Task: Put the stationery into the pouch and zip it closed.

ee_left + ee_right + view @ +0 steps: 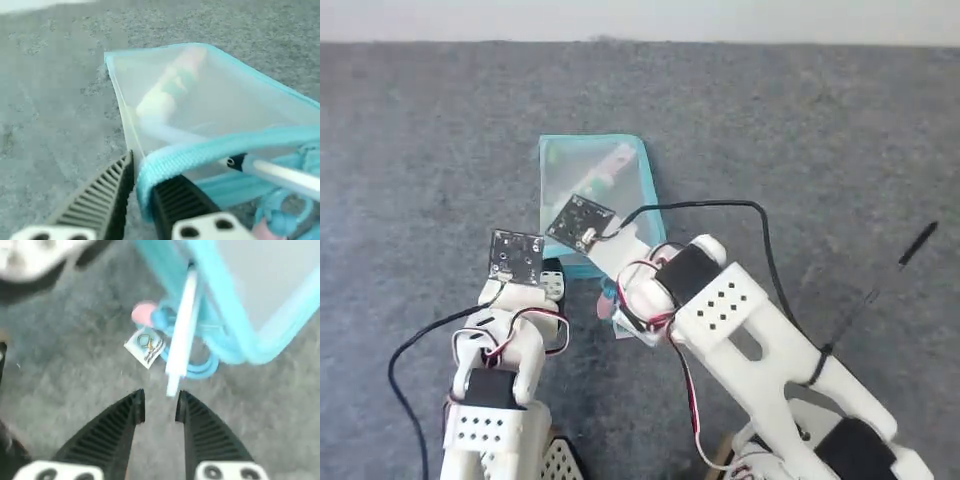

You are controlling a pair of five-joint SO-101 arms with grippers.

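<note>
A translucent teal pouch [592, 180] lies on grey carpet, with green and pink stationery [175, 85] blurred inside it. My left gripper [144, 172] is shut on the pouch's teal zipper band [200, 150] at its near corner. A white pen [280, 175] pokes halfway into the pouch's mouth, black tip first. My right gripper [160, 402] is open by a narrow gap, and the back end of the white pen [181, 335] sits just at its fingertips. A pink zipper pull [143, 313], a small tag [146, 347] and a teal cord loop [202, 367] lie beside the pen.
Grey carpet [820, 130] spreads out around the pouch on all sides. A thin black cable-tie tail sticks out from the right arm. A black cable [720, 205] arcs over the right arm [740, 320]. The two arms stand close together at the pouch's near edge.
</note>
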